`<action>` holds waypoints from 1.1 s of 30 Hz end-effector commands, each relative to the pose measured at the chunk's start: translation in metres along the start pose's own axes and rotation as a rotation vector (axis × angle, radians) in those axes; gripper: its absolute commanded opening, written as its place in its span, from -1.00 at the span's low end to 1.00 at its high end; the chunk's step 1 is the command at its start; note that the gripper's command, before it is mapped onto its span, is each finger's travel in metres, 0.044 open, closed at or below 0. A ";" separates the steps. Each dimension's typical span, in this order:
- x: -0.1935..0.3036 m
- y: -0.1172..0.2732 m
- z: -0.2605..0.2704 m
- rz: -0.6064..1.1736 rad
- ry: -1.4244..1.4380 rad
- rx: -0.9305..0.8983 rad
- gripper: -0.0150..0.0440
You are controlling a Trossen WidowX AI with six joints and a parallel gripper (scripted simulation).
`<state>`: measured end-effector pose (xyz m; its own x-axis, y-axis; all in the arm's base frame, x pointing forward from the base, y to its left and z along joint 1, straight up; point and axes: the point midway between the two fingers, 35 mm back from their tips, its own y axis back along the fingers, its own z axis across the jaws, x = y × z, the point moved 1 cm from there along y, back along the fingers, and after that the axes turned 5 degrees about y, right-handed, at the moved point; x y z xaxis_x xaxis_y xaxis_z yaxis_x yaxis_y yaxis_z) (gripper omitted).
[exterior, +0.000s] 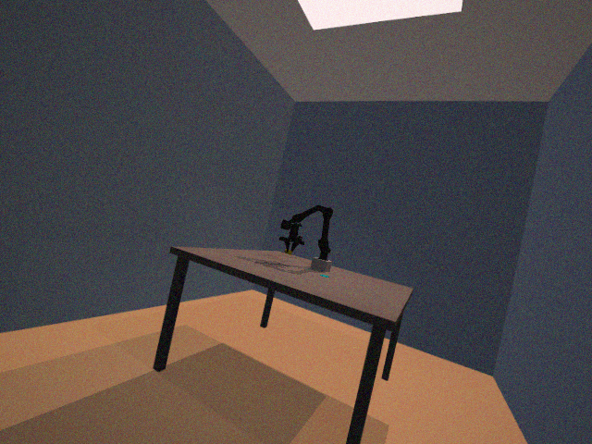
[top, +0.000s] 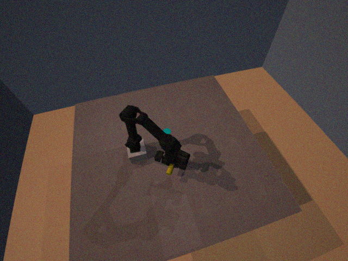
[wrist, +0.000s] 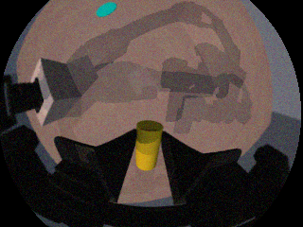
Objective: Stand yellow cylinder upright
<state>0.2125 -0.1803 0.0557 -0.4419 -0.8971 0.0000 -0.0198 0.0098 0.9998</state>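
Blue walls (exterior: 119,143), orange floor (exterior: 296,334) (bright skylight (exterior: 377,10))

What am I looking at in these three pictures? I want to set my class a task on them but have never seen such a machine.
It is a black jointed robot arm bolted to a pale square base on a grey-brown table top. One picture looks down from above, one looks across the room, and the round one comes from a camera on the arm's wrist. The arm ends in a two-fingered gripper, which is shut on a short yellow cylinder. The other thing marked on the table is a small flat cyan circle, lying apart from the cylinder, beyond the base.
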 end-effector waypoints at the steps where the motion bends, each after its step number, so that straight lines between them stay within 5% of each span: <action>1: 0.000 0.012 0.001 0.004 0.004 0.000 -0.14; 33: -0.068 0.043 -0.004 -0.001 0.049 0.000 -0.14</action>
<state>0.2418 -0.1282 0.0981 -0.3986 -0.9171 -0.0036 -0.0237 0.0064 0.9997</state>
